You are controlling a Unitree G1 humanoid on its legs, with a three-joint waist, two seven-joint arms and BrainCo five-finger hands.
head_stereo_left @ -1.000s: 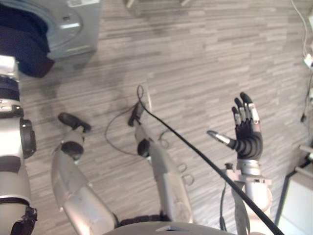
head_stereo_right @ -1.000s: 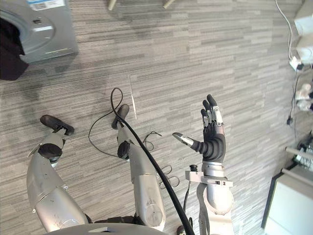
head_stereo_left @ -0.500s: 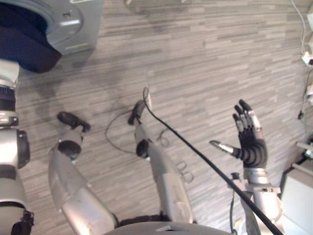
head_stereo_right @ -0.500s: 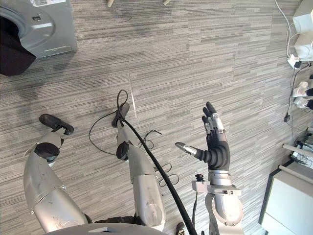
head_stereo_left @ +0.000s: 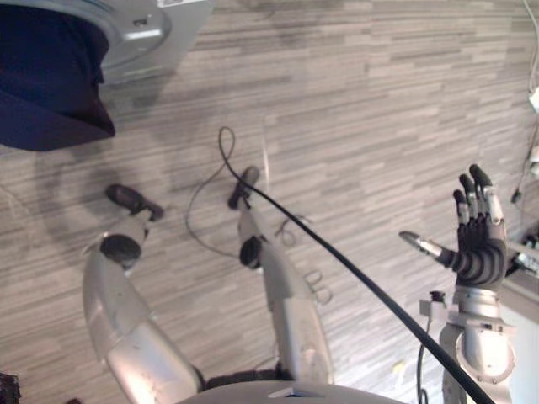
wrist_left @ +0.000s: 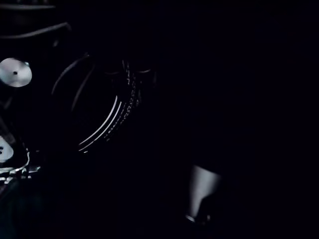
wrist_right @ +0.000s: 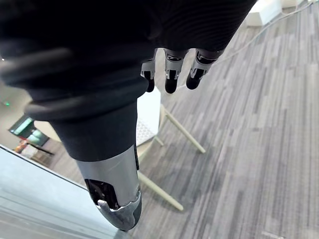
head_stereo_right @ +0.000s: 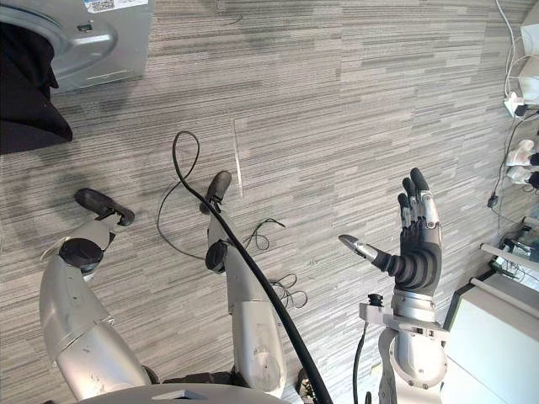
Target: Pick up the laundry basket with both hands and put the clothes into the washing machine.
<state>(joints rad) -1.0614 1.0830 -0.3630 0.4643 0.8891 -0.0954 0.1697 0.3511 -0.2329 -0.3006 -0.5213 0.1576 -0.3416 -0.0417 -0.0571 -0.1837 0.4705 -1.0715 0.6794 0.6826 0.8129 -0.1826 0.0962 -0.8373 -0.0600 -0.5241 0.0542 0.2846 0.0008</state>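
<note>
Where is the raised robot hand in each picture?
Left eye view: right robot hand, lower right, open.
Right eye view: lower right too.
Right wrist view: its fingers, close up.
Left wrist view: too dark to tell.
Shared landmark: washing machine, upper-left corner of both eye views.
</note>
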